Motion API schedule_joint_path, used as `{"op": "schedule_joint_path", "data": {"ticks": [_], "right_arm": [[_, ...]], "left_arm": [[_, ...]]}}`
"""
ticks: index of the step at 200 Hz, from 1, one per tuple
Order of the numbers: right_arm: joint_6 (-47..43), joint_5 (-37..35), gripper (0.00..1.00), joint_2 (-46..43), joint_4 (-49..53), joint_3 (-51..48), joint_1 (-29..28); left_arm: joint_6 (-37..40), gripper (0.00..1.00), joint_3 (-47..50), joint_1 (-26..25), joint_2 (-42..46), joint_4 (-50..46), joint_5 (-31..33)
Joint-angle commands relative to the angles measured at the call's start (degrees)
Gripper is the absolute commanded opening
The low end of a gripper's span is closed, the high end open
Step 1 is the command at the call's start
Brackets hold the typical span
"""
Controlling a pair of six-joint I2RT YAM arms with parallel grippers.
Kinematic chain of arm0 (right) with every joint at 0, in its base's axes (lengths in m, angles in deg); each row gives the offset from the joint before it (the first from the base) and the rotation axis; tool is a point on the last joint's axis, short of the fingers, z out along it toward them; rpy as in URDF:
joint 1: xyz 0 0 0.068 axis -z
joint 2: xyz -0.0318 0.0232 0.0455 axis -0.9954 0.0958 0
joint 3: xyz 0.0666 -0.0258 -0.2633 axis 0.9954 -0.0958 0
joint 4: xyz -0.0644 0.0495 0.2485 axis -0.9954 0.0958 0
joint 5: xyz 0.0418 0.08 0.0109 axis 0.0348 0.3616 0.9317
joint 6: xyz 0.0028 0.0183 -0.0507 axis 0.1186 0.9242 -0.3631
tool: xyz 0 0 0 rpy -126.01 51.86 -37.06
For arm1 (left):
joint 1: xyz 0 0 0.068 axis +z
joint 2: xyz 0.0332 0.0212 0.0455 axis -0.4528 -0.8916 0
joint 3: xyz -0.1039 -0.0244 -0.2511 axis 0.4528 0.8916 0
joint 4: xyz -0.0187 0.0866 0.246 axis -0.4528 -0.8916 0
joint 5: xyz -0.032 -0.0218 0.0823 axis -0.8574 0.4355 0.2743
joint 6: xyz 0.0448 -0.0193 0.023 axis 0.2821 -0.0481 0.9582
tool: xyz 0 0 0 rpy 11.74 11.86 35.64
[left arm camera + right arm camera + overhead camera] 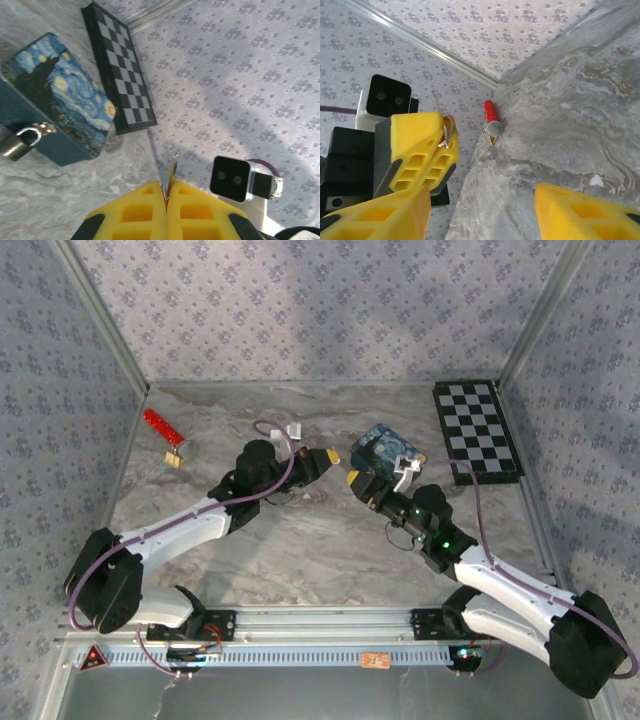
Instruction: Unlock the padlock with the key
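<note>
Left gripper (166, 189): the yellow fingers are pressed together with the key (173, 169) pinched between them. The thin blade is seen projecting past the tips. From the right wrist view, the key's ring is seen at the grip. This gripper is raised off the worktop (300, 550) near its centre and pointed toward the blue box (55, 95).

Right gripper (481, 200): the fingers are set apart at a moderate width, with nothing between them. In the top view it is seen just beside the blue box, facing the left gripper at close range without touching it.

Padlock (16, 144): it is located on the front wall of the blue box. The silver shackle is passed through the hasp (44, 129) and the body is hung tilted below it. Whether the shackle is latched cannot be told. Key and padlock are apart.

A checkerboard (477, 430) is laid flat at the far right, near the box. A red strip (160, 424) joined to a small gold piece (175, 458) is noted at the far left, well apart from both grippers.
</note>
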Motion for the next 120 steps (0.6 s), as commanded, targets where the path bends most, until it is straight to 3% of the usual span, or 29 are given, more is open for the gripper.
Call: {"op": "schedule_joint_path", "data": {"ticks": [1,41,120], "right_arm": [[2.6,4.8,0.48,1.3,-5.4,2.9,1.2],[4.9,8.3,0.37,3.8,-9.0,4.4,3.0],[6.3,10.3,0.26,5.3,-12.4,4.2,3.1]], "left_arm": [[-2.9,0.0,0.7,-1.3,1.2,5.6,-1.0],[-5.4,0.0,2.2,-2.7,1.2,8.8,-0.4],[-10.2,0.0,4.8,-3.2,-0.1,17.3,0.1]]}}
